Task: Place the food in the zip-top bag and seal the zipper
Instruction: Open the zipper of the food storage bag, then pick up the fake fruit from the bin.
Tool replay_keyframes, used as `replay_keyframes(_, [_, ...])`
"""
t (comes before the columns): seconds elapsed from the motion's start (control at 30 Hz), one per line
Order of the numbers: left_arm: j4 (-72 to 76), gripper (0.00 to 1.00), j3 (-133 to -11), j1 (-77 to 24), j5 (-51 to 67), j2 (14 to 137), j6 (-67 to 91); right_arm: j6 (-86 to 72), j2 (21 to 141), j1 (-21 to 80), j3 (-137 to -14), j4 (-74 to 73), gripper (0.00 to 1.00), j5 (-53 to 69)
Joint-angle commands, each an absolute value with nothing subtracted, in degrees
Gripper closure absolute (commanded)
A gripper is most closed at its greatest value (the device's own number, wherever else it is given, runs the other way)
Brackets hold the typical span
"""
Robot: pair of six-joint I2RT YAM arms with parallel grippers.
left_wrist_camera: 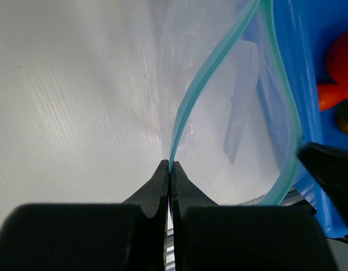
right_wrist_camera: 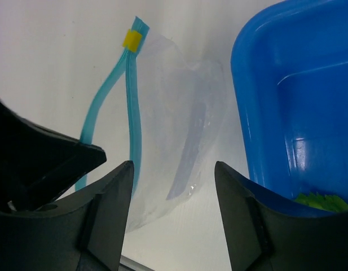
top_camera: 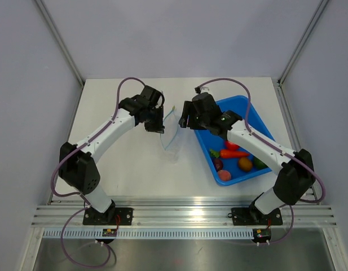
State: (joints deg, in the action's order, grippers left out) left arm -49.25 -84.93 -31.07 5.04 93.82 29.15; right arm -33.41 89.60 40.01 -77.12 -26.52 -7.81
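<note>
Over the white counter (top_camera: 123, 164), beside the blue tray (top_camera: 254, 121) holding the food (top_camera: 234, 153), hold the zip-top bag (top_camera: 172, 135) wide-mouthed: left claw (left_wrist_camera: 170, 169) pressed together on one lip of the zipper (left_wrist_camera: 190, 96), right claw (right_wrist_camera: 174, 169) spread and empty close beside the clear pouch. Fetch one piece from the tray, then drop it through the gap, clear of the free lip.

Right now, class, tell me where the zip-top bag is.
In the top view the zip-top bag sits mid-table, just left of the blue tray, its zipper pinched by the left gripper.
</note>
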Motion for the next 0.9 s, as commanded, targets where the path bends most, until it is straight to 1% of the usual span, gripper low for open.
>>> replay_keyframes(0.0, [-50.62, 1.0, -88.59, -32.08, 1.67, 95.09, 27.69, -32.87, 84.56, 40.08, -76.55, -27.77, 0.33, -10.01])
replay_keyframes(0.13, [-51.5, 1.0, -89.82, -33.39, 0.18, 95.98, 27.69, -32.96, 80.6, 38.59, -73.75, -31.36, 0.29, -17.91])
replay_keyframes(0.27, [-55.09, 1.0, -92.54, -33.93, -3.86, 95.54, 25.94, -32.96, 76.65, 28.77, -69.44, -36.2, 0.28, -17.4])
replay_keyframes(0.33, [-56.68, 1.0, -95.09, -33.93, -5.71, 95.45, 24.7, -32.78, 73.84, 26.55, -66.54, -38.58, 0.27, -18.45])
replay_keyframes(0.37, [-58.34, 1.0, -96.05, -34.01, -6.15, 95.71, 23.39, -32.7, 72.96, 25.67, -65.58, -39.37, 0.22, -18.8])
replay_keyframes(0.43, [-60.11, 1.0, -99.38, -34.62, -7.9, 96.85, 22.24, -32.52, 71.46, 23.47, -62.51, -40.6, 0.18, -18.72])
replay_keyframes(0.47, [-61.42, 1.0, -100.45, -34.98, -8.43, 97.46, 21.19, -32.52, 71.46, 22.86, -61.45, -40.69, 0.15, -18.72])
replay_keyframes(0.53, [-62.4, 1.0, -102.82, -35.85, -9.4, 99.3, 20.57, -32.87, 72.33, 20.41, -58.63, -40.78, 0.14, -18.11])
replay_keyframes(0.67, [-61.97, 1.0, -103.36, -37.26, -9.49, 101.51, 20.65, -32.35, 74.17, 15.65, -54.06, -36.66, 0.1, -15.21])
replay_keyframes(0.77, [-61.26, 1.0, -103.01, -38.05, -10.11, 102.65, 21.18, -31.47, 76.28, 14.41, -53.26, -33.49, 0.0, -15.29])
replay_keyframes(0.87, [-60.91, 1.0, -102.92, -38.58, -10.28, 103.62, 21.53, -30.5, 79.97, 14.41, -54.05, -30.42, 0.0, -15.73])
